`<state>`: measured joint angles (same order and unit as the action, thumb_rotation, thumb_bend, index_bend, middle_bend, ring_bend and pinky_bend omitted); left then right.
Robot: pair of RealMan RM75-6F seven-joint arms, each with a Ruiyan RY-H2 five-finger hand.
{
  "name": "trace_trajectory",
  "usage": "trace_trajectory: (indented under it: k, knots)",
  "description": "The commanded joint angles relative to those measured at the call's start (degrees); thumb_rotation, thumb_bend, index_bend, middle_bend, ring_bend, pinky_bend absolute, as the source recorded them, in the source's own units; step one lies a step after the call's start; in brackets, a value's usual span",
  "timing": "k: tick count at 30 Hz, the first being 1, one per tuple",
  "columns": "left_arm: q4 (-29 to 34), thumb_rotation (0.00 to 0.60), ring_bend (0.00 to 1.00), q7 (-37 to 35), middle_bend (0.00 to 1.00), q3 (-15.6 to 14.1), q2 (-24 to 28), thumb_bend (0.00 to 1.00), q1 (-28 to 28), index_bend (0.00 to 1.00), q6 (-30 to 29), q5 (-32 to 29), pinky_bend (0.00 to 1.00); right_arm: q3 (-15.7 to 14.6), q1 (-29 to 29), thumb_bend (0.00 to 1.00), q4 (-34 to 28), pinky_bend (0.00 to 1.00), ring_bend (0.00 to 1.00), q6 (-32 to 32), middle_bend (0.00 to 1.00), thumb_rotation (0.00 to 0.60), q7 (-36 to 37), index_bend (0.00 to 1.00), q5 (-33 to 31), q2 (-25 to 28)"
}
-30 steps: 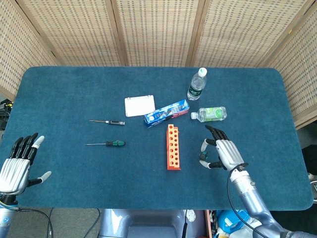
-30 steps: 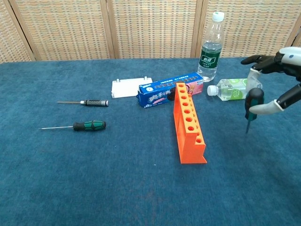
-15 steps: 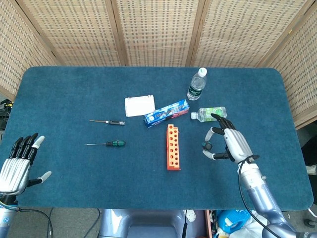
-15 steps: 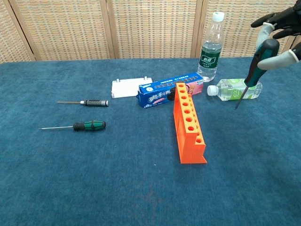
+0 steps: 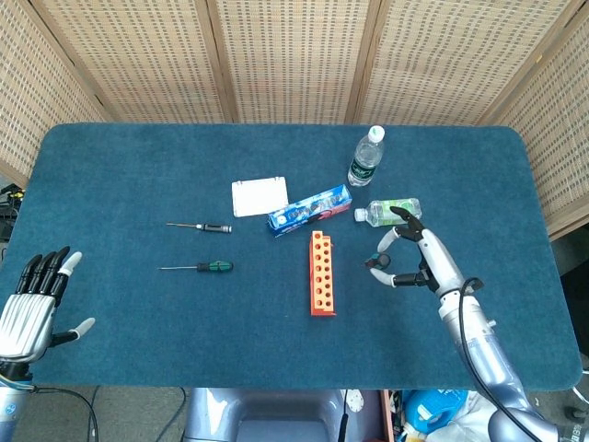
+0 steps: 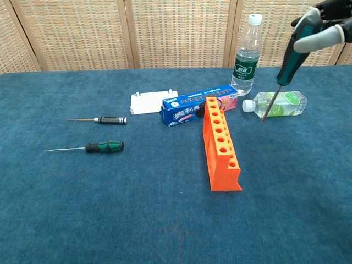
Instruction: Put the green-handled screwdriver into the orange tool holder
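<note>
My right hand (image 5: 421,260) (image 6: 330,25) pinches a green-handled screwdriver (image 6: 287,58) (image 5: 378,262) in the air, right of the orange tool holder (image 5: 320,273) (image 6: 220,142). The shaft slants down and left, with its tip over the lying bottle in the chest view. A second green-handled screwdriver (image 5: 208,267) (image 6: 102,147) lies flat on the cloth at the left, untouched. The holder's holes show nothing in them. My left hand (image 5: 31,302) hovers at the near left table edge with fingers spread and nothing in it.
A black-handled screwdriver (image 5: 208,226) (image 6: 105,120) lies beyond the green one. A white box (image 5: 259,196), a blue Oreo cookie box (image 5: 309,210), an upright water bottle (image 5: 365,158) and a lying bottle (image 5: 393,212) stand behind the holder. Wicker screens close off the back.
My right hand has lifted the screwdriver and carried it up and toward the holder, its shaft now slanting left. The left hand and table objects have not moved.
</note>
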<state>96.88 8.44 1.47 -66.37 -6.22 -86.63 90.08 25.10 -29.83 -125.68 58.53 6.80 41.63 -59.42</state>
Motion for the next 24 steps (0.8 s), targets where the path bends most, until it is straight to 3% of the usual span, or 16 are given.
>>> trace_trajectory:
  k: [1,8,24]
  knots:
    - [-0.03,0.600,0.00,0.04,0.00,0.05,-0.08,0.00,-0.02,0.00,-0.13,0.13,0.00,3.01,-0.74,0.20,-1.51,0.00,0.00,-2.20,0.06,0.600,5.25,0.72,-3.39,1.48]
    - [-0.32,0.600,0.00,-1.02,0.00,0.26,0.15,0.00,0.17,0.00,-0.59,-0.04,0.00,5.04,-3.20,0.20,-2.71,0.00,0.00,-0.70,0.07,0.600,6.44,0.73,-8.32,2.15]
    - [-0.26,0.600,0.00,-0.82,0.00,0.22,0.08,0.00,0.13,0.00,-0.49,0.02,0.00,4.75,-7.94,0.20,-3.78,0.00,0.00,2.80,0.07,0.600,4.38,0.73,-16.50,0.16]
